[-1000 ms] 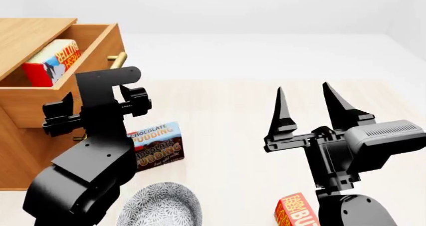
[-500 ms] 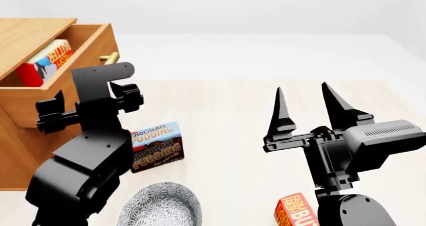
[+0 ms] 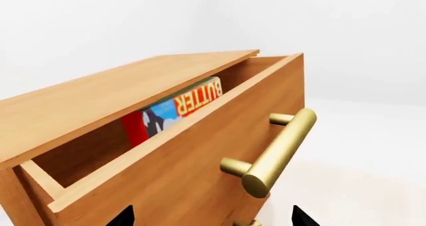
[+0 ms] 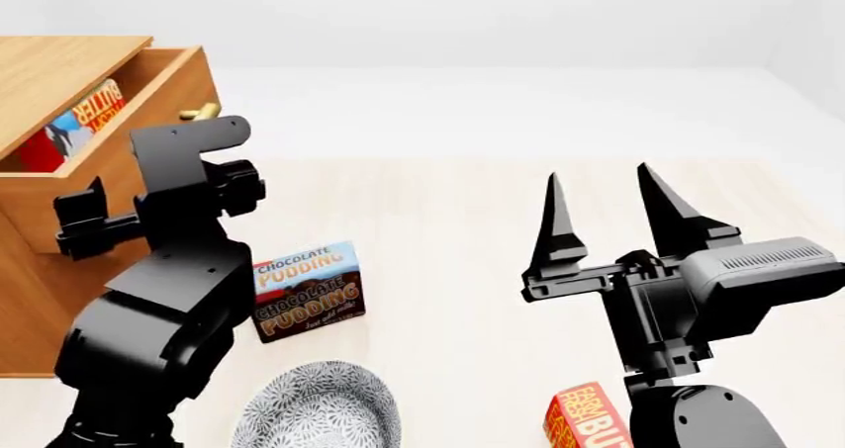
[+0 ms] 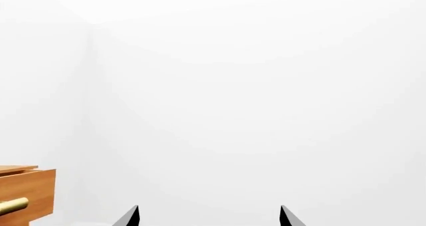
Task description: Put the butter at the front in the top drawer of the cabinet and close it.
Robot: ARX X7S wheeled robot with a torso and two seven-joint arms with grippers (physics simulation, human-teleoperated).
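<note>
Since a second ago your top drawer [image 4: 126,146] slides further in, now only part open, butter [image 3: 174,108] standing inside it. Your left gripper [image 3: 209,217] sits fingers apart just in front of the brass handle [image 3: 276,151], nothing held. Right gripper [image 4: 620,211] is open and empty, well apart from the cabinet [image 4: 53,290].

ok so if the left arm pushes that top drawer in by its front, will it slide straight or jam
The top drawer probably slides straight: it sits square in the cabinet. A push beside the brass handle may be steadier, since the round bar could slip. The butter leaning inside may tip.
</note>
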